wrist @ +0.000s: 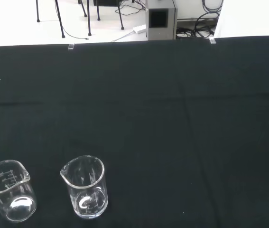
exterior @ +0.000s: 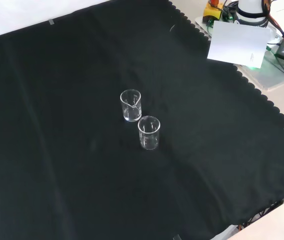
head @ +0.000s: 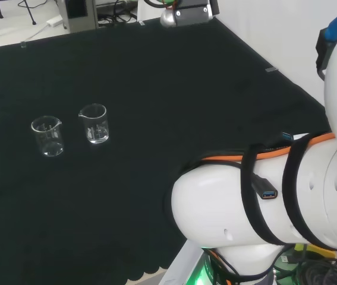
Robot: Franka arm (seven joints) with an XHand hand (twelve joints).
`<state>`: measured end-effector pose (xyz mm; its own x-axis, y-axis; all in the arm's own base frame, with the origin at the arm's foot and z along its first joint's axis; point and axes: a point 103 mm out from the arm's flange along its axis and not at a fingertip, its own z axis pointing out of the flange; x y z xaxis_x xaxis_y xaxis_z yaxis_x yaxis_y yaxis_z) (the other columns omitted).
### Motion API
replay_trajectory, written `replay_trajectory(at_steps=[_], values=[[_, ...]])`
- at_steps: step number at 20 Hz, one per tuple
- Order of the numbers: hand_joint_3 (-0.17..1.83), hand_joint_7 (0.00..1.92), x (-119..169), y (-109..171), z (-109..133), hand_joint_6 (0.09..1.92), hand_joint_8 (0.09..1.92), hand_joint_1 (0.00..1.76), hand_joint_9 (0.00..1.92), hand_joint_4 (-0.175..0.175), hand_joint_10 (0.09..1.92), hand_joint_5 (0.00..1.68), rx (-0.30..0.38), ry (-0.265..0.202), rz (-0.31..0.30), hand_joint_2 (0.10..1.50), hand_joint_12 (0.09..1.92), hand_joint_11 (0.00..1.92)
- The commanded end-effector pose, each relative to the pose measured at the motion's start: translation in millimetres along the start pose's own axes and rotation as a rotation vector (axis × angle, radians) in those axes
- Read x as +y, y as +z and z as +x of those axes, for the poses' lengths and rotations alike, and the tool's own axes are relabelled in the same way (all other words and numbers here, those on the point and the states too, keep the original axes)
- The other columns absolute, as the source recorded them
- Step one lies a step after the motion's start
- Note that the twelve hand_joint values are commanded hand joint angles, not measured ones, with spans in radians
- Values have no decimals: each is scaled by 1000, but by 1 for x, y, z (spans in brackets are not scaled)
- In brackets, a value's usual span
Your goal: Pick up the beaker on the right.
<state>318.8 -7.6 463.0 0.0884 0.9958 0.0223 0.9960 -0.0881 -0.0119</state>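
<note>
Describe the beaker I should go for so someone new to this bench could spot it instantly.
In the head view, two small clear beakers stand side by side on the black cloth, left of the arm's white links. The target is the right-hand beaker. It sits nearer those links than the left-hand beaker; in the front view it is the farther one.

Lighting is even and bright from overhead. My black cloth (exterior: 56, 150) absorbs most of it and shows almost no shadows. The two beakers (head: 94, 123) (head: 47, 136) are visible mainly by thin white glints on rims and bases. The floor (wrist: 11, 21) behind the bench is washed out to near white. My white link (head: 233, 202) shows soft glare on top.
</note>
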Motion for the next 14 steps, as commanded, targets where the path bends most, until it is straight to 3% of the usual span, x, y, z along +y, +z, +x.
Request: replay_trajectory(at_steps=[1,7,14], values=[[364,252,16,26,-15,87,527,532,298,-26,635,277,68,-6,-45,1031,1118,0],[602,264,72,63,-32,87,576,659,327,-22,651,309,89,-30,-32,827,1191,0],[679,244,117,103,-47,87,577,715,328,-15,656,299,121,-51,9,705,1211,0]])
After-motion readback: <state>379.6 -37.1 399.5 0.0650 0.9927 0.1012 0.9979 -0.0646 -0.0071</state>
